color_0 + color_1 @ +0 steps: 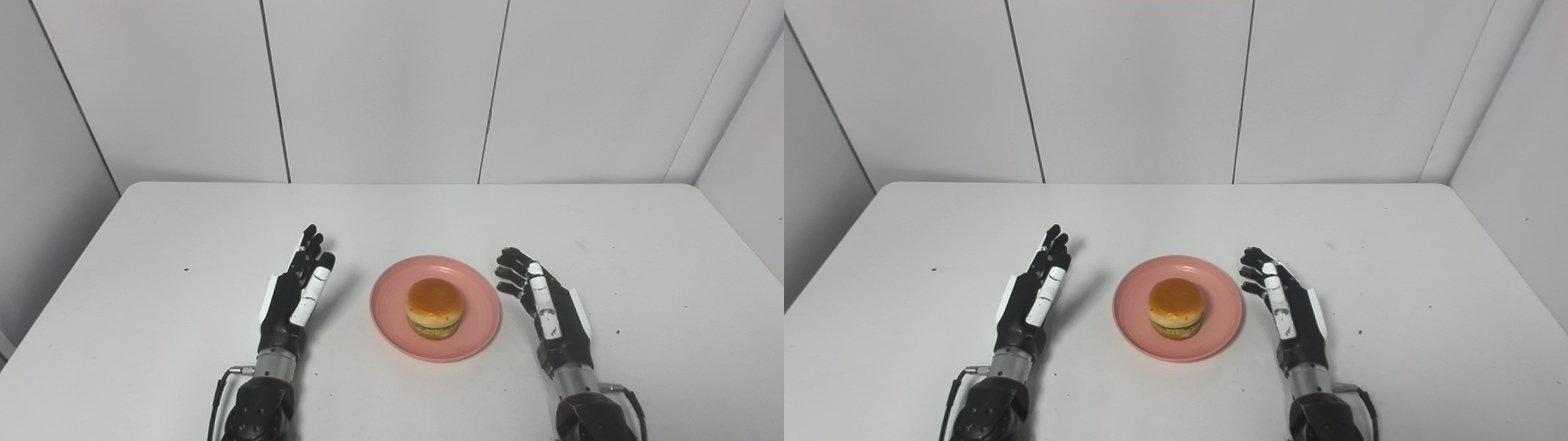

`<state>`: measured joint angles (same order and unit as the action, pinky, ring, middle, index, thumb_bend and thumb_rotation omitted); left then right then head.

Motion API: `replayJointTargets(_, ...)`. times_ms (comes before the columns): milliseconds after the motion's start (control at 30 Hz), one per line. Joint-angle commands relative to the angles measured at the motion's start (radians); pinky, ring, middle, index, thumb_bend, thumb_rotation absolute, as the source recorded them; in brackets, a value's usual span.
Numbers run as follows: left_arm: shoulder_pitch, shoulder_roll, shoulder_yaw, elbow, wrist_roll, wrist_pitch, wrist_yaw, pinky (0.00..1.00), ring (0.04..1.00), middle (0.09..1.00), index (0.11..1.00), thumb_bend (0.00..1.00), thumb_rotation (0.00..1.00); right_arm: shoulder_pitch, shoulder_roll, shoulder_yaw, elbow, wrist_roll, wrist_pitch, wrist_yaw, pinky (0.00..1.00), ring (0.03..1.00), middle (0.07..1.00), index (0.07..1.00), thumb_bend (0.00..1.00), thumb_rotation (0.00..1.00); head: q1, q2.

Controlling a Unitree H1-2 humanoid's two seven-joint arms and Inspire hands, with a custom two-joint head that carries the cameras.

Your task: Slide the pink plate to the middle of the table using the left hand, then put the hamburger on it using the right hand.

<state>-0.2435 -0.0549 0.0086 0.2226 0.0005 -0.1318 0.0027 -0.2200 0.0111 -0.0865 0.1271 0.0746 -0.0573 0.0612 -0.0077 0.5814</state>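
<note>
Table [184,233] of plain white laminate, rectangular, carries just two things: one round pink plate [392,318] with a shallow raised rim, and one hamburger [434,308] with a glossy golden-brown bun, a pale layer and a green layer showing at its side. The hamburger sits upright on the plate, roughly at the plate's centre, and the plate lies about midway between the table's left and right edges, closer to the near edge than to the far one.

My left hand [296,297], black with white panels, rests to the left of the plate, apart from it, fingers stretched out straight and pointing toward the far edge. It holds nothing and touches neither plate nor hamburger.

My right hand [542,301], the same black and white, is just beside the plate's right rim. Its fingers are spread and a little curled inward toward the plate, with nothing between them. The fingertips [506,274] hang just clear of the rim.
</note>
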Motion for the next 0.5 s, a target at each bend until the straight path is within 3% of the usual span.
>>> replayJointTargets(0, -0.007, -0.004, 0.001, -0.014, -0.015, 0.003, 0.002, 1.0, 0.984, 0.965, 0.958, 0.77, 0.78, -0.024, 0.012, -0.002, 0.003, 0.023, -0.069, -0.003, 0.75, 0.785, 0.783, 0.75, 0.85, 0.93, 0.0, 0.002)
replayJointTargets(167, 0.004, -0.019, 0.004, -0.012, -0.025, 0.021, 0.007, 1.0, 0.977, 0.955, 0.958, 0.79, 0.77, -0.018, 0.024, -0.018, 0.04, 0.058, -0.105, -0.017, 0.79, 0.812, 0.82, 0.781, 0.85, 0.96, 0.004, 0.002)
replayJointTargets(267, 0.007, -0.027, 0.003, -0.01, -0.016, 0.02, 0.019, 1.0, 0.971, 0.949, 0.956, 0.77, 0.77, -0.018, 0.025, -0.025, 0.051, 0.076, -0.087, -0.02, 0.82, 0.838, 0.844, 0.798, 0.83, 0.98, 0.006, 0.0)
replayJointTargets(467, -0.007, -0.038, 0.012, -0.009, -0.014, 0.023, 0.04, 1.0, 0.969, 0.951, 0.958, 0.77, 0.77, -0.016, 0.018, -0.01, 0.051, 0.071, -0.079, -0.022, 0.79, 0.835, 0.841, 0.8, 0.82, 0.94, 0.006, 0.001)
